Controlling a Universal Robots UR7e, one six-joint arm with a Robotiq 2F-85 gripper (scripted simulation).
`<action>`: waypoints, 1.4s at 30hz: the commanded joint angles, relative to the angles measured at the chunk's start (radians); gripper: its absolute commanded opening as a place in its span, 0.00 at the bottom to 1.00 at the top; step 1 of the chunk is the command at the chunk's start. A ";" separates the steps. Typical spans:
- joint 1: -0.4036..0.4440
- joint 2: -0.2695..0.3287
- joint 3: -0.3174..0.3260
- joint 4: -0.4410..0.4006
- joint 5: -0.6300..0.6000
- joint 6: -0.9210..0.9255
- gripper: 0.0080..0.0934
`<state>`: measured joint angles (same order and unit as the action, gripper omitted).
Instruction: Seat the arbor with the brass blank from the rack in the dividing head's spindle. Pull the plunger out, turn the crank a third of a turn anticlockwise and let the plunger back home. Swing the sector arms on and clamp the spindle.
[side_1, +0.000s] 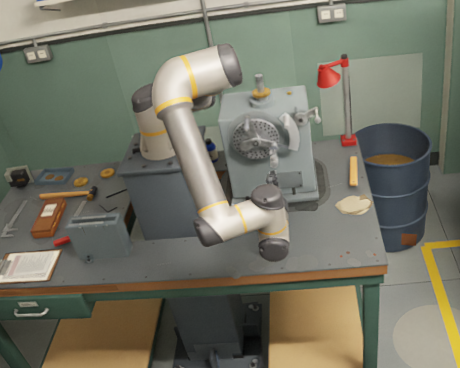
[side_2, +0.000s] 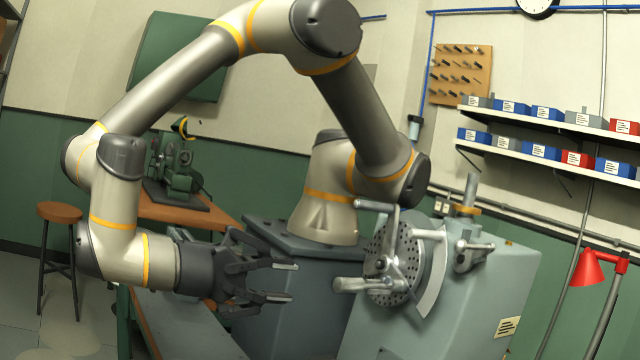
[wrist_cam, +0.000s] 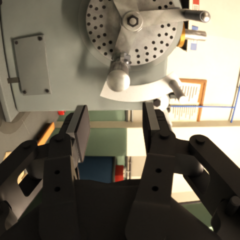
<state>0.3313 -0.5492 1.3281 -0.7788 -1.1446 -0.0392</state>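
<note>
The plunger knob (wrist_cam: 118, 79) sticks out of the crank arm at the lower edge of the drilled index plate (side_2: 395, 262), facing my fingers. The crank (side_1: 256, 141) lies across the plate, with a handle at its far end. The sector arms (side_2: 434, 280) fan out beside the plate. The arbor with its brass blank (side_1: 259, 89) stands upright in the top of the dividing head (side_1: 270, 142). A clamp lever (side_2: 472, 248) sits on the head's side. My gripper (side_2: 282, 282) hovers level in front of the plunger, short of it, open and empty.
A blue barrel (side_1: 395, 185) stands off the bench's right end. A red lamp (side_1: 337, 97) rises to the right of the head. A grey rack block (side_1: 97, 232), a hammer (side_1: 67, 194), a clipboard (side_1: 27, 265) and small tools lie on the left of the bench.
</note>
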 joint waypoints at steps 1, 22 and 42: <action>0.000 -0.001 0.000 0.000 0.000 0.000 0.47; 0.000 -0.001 -0.001 0.000 0.000 0.400 0.47; 0.000 -0.001 -0.001 0.000 0.000 1.282 0.47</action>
<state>0.3311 -0.5490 1.3277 -0.7787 -1.1447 1.2477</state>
